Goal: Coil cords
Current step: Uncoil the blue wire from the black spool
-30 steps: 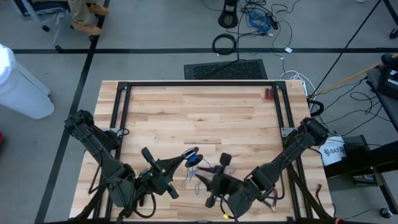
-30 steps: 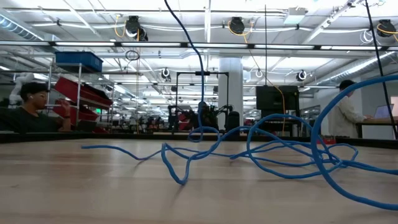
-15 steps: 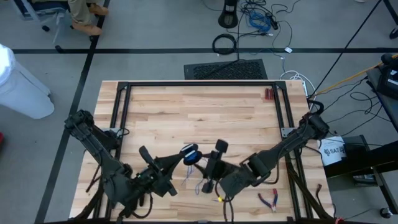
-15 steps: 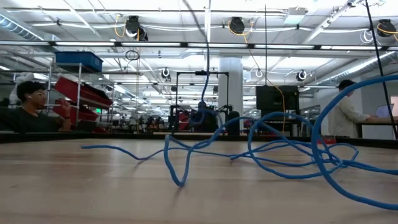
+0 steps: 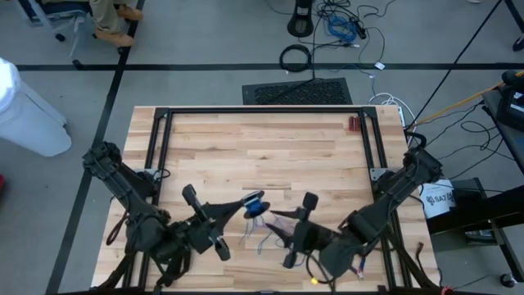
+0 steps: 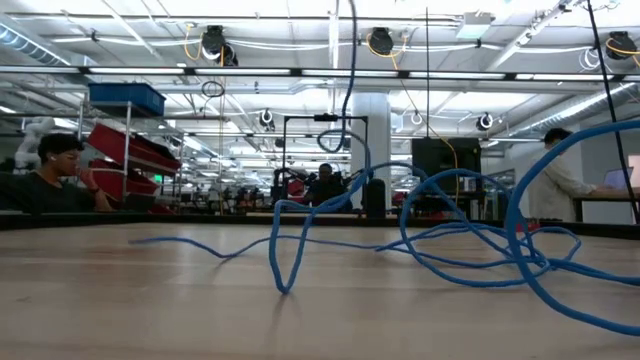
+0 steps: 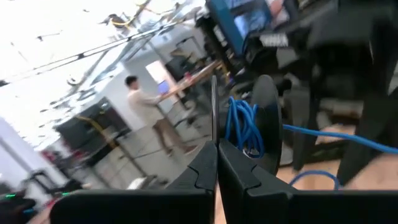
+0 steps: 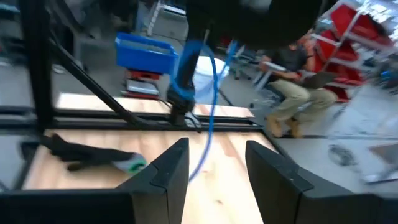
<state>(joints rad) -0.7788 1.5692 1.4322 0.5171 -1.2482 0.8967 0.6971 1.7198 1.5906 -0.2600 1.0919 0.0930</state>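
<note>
Seen from above, the thin blue cord (image 5: 259,221) lay near the front edge of the pale wooden slatted worktop (image 5: 262,147), between the two dark arms. The left claw (image 5: 250,201) stood just left of the middle with its fingers pressed together, pinching the rim of a dark spool, partly wound with the cord and raised off the boards; in the left wrist view the two dark fingers (image 7: 205,171) met in a closed seam, with blue loops (image 7: 244,127) against a dark round disc just beyond them. The right claw (image 5: 277,221) lay just beside the loose strands, to their right, its fingers spread; in the right wrist view the fingers (image 8: 171,167) stood well apart, and a strand of the cord (image 8: 208,106) hung in front of them, none of it gripped. At worktop height the cord (image 6: 440,240) sprawled in open loops across the surface, one strand rising out of the top of the picture. The rear half of the worktop lay bare within its black metal frame (image 5: 262,110); a small red object (image 5: 354,124) sat near the far right corner.
</note>
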